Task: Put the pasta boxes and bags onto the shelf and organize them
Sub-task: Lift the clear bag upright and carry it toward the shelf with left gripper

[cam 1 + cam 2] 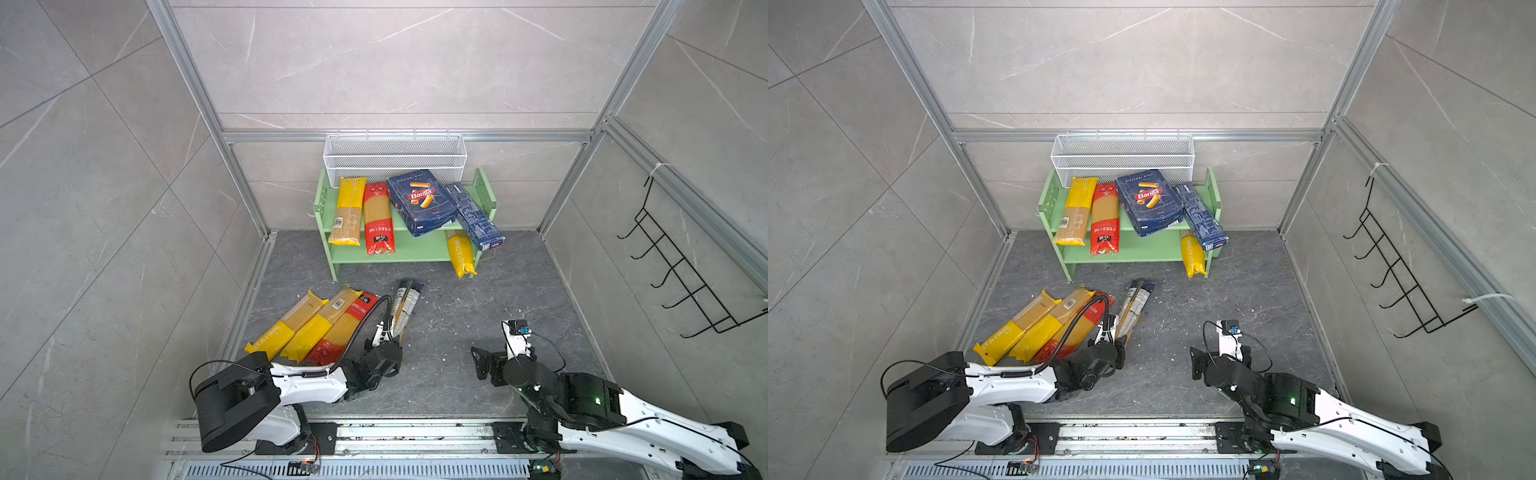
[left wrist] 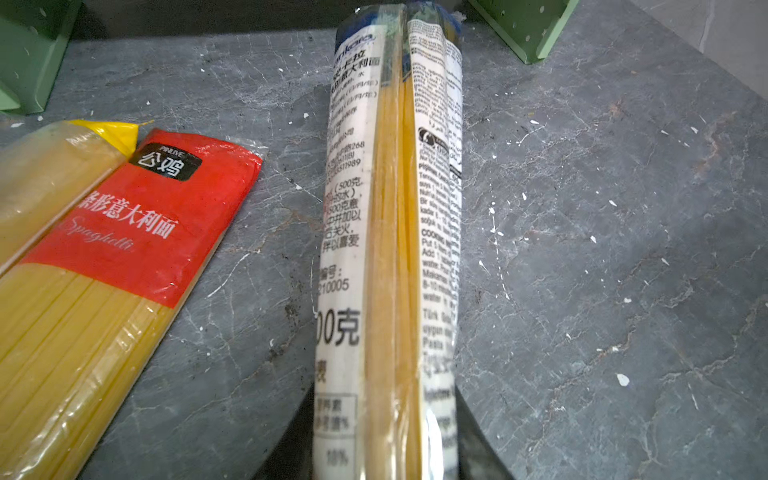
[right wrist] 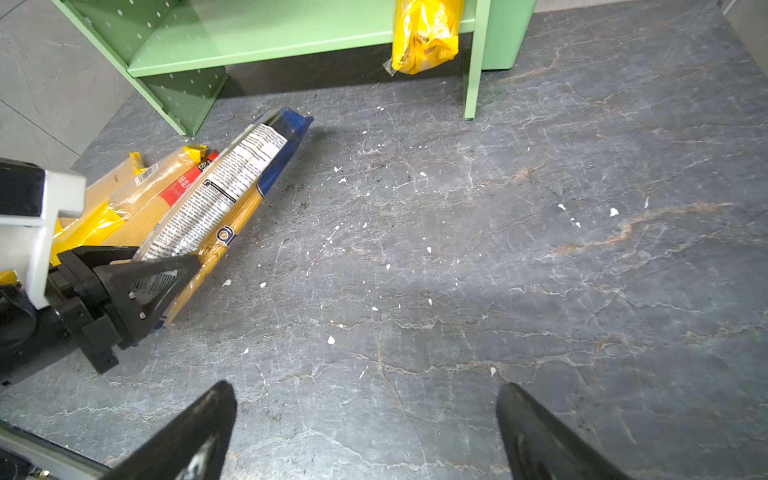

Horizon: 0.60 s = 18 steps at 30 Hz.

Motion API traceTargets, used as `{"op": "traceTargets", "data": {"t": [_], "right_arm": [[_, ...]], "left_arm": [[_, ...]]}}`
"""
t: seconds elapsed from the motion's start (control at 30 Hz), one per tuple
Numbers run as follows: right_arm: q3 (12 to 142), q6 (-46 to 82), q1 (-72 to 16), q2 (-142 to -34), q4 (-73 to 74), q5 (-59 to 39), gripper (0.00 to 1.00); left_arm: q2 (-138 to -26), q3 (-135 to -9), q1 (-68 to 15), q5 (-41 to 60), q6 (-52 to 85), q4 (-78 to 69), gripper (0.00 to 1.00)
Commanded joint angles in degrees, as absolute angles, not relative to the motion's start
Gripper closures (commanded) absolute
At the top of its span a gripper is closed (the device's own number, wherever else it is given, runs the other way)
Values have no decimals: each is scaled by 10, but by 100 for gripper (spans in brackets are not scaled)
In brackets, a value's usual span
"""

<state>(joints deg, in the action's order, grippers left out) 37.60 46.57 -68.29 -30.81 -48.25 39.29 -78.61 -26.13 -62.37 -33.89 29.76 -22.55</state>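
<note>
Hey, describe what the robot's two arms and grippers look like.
Both arms are white shells with black joints. The left arm carries a black ribbed hose; the right arm shows a small green light and a thin black cable. The left gripper and right gripper have black wedge-shaped fingers.

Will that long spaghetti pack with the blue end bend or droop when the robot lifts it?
Probably fairly stiff: the spaghetti packet is packed with straight strands. Gripped near one end by the left gripper, its far end may dip. The shiny wrapper could slip.
</note>
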Motion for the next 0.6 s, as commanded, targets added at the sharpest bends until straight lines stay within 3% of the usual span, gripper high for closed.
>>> {"op": "traceTargets", "data": {"t": [0.0, 0.57], "right_arm": [[381, 470, -686, -298, -496, 412, 0], [401, 468, -686, -278, -530, 441, 0]], "left_arm": [[-777, -306, -611, -369, 266, -371, 100], [-913, -468, -531, -273, 271, -467, 100]]}}
